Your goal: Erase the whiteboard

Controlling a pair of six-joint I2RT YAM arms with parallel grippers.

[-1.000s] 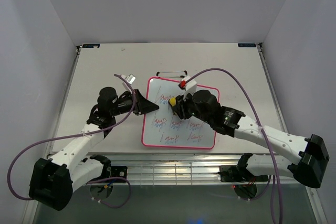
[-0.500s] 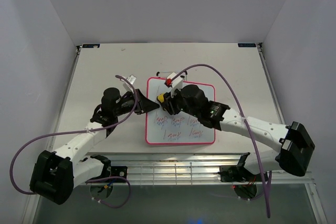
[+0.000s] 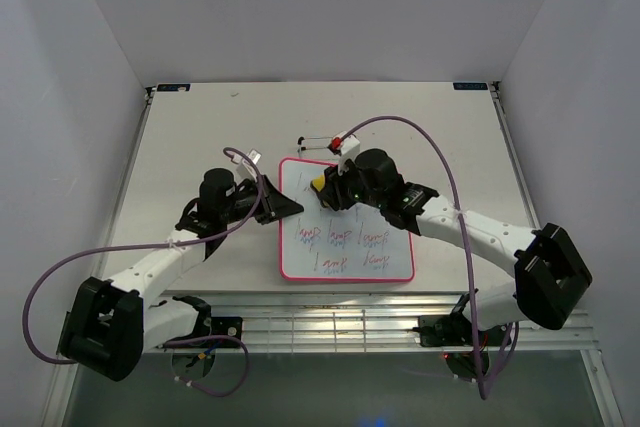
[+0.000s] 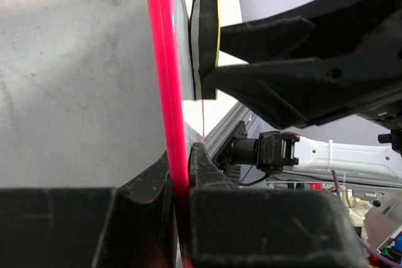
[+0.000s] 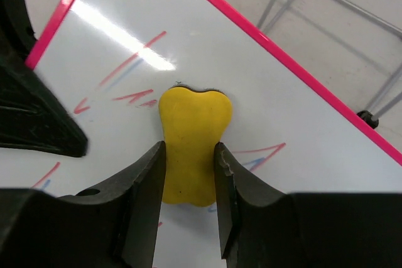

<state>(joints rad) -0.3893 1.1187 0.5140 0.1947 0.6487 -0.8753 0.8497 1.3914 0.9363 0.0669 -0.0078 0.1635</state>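
The whiteboard [image 3: 396, 259] lies flat mid-table [image 3: 200, 137], covered in red and blue scribbles I can't read. The left hand [image 3: 296, 209] is pinched tight on its pink left edge. The right hand [image 5: 188, 155] is squeezing a yellow eraser [image 5: 195, 117] against the board's top-left area.

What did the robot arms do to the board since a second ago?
The right gripper, shut on the yellow eraser, swept up and left across the whiteboard, then edged back right. Some marks near the top still show, and the board turned a little straighter. Nothing was grabbed or dropped. The left gripper stays clamped on the board's left edge; the lower scribbles remain.
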